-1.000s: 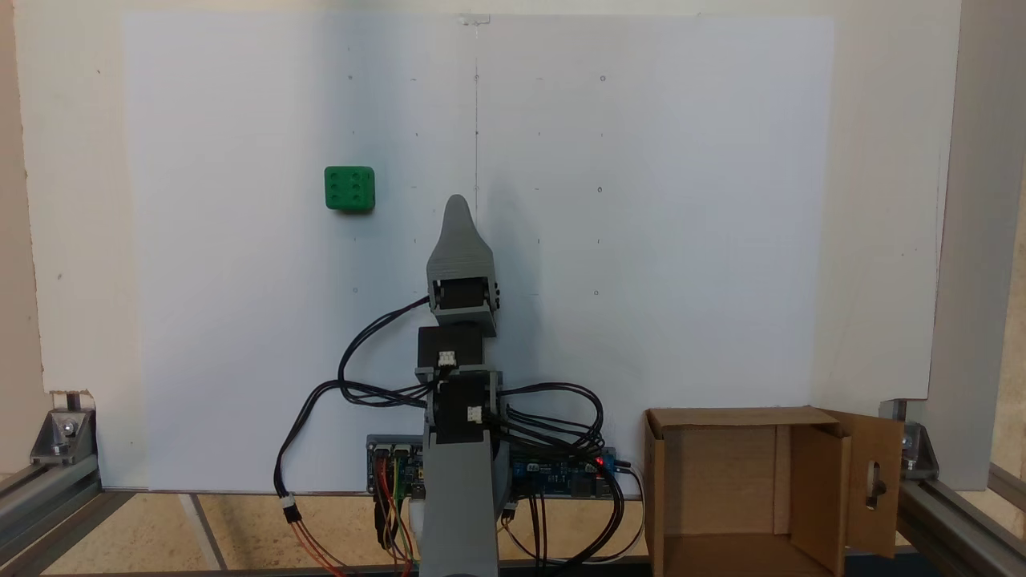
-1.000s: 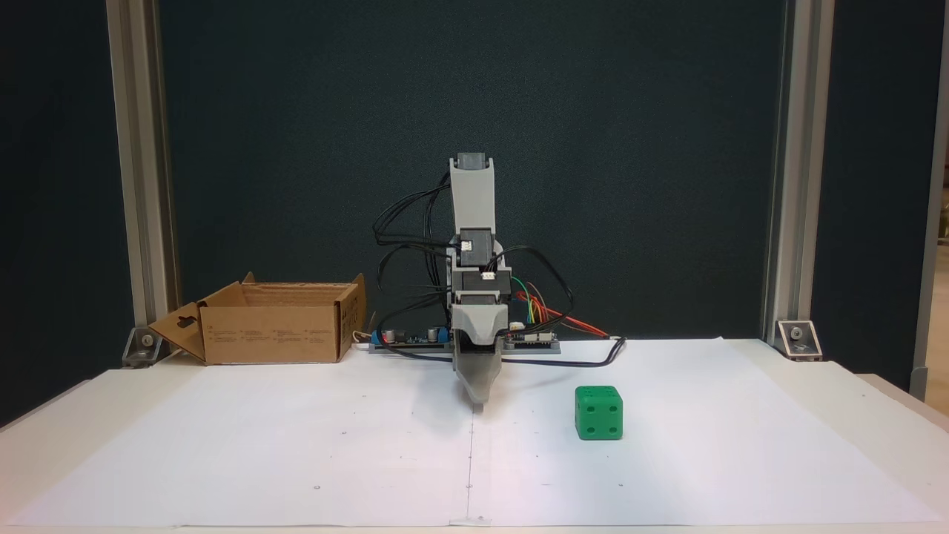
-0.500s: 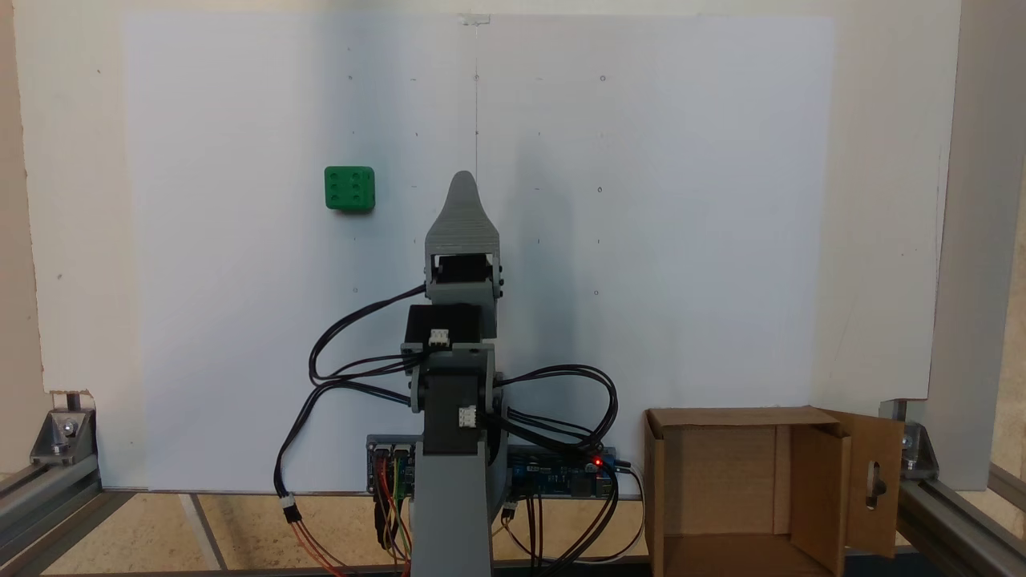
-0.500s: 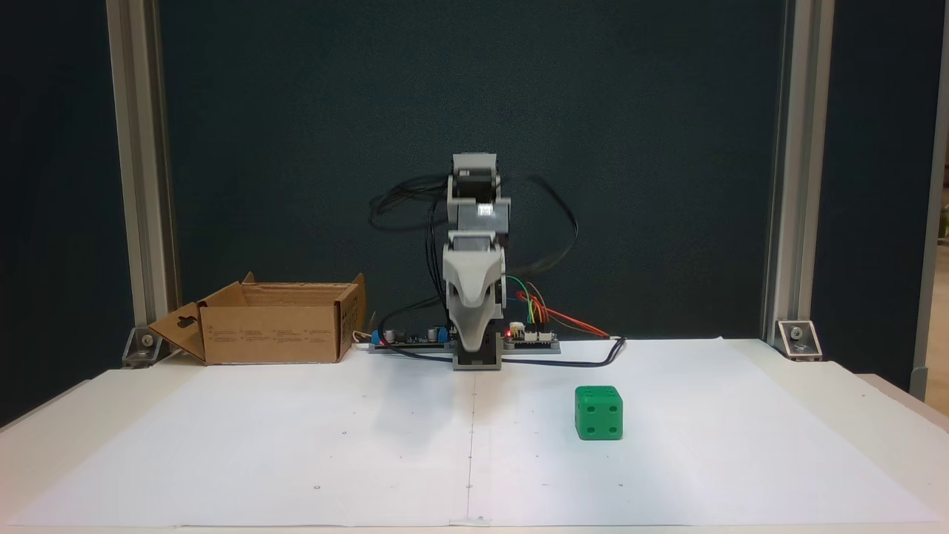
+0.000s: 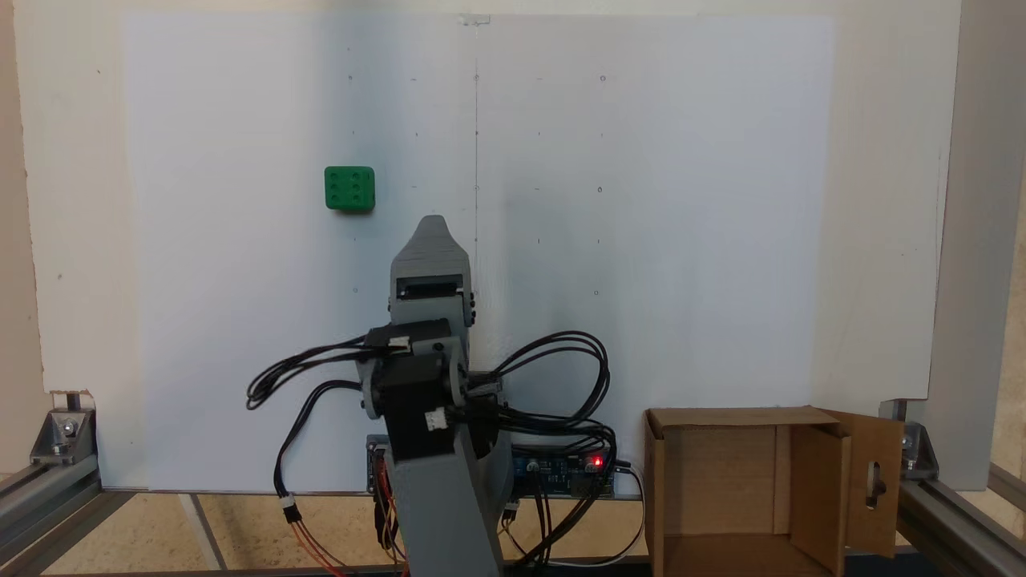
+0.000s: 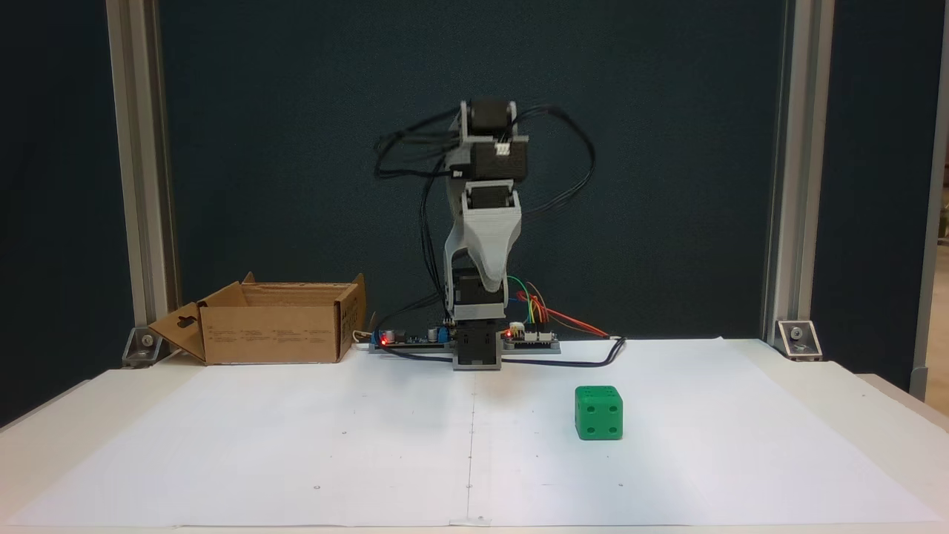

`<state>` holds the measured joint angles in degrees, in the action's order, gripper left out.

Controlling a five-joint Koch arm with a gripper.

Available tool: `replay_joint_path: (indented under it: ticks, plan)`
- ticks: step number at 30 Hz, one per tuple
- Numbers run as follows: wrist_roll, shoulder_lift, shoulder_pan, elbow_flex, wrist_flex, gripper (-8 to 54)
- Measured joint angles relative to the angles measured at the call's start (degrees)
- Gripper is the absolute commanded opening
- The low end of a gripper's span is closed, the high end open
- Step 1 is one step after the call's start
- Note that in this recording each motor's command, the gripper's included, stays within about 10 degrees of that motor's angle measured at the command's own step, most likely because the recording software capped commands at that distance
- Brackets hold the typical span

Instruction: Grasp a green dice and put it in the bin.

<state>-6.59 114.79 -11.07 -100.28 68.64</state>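
Cardboard first: the bin (image 5: 721,489) sits at the lower right in a fixed view, open on top, with one side flap swung outward and a keyhole-shaped cut-out in that flap. From the other fixed view (image 6: 270,322) it stands at the back left of the desk (image 6: 830,386), just beside the circuit boards (image 6: 530,340) at the arm's base.

I see the green dice (image 5: 349,189) resting alone on the white paper sheet (image 5: 681,200) that covers the desk, left of the printed centre line in that view. Looking from the front, the dice (image 6: 598,412) lies right of the centre line, nearer the camera than the arm's base, with four pips on the face toward me and more pips on top (six, seen from above).

My arm (image 6: 485,148) is raised and folded above its base, and the gripper (image 5: 431,227) tapers toward the paper's far side, tilted slightly toward the dice yet well apart from it. From the front, the gripper (image 6: 493,285) hangs well above the desk with its tip pointing down in front of the base. Only one grey shell shows from either camera, one finger behind the other, so I cannot tell whether the jaws are parted or together. Nothing is held between them that I can see. Black cables (image 5: 553,377) loop out on both sides of the arm.
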Motion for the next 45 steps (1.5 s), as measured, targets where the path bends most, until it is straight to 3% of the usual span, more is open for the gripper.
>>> replay_joint_path:
  ticks: [22, 37, 45]
  plan:
    - [-20.21, -17.58, -17.05, 15.64, 4.83, 41.7]
    - [-28.65, -34.37, -22.94, 33.13, 4.83, 41.7]
    - [-29.27, -37.44, -24.26, 33.13, 4.83, 42.6]
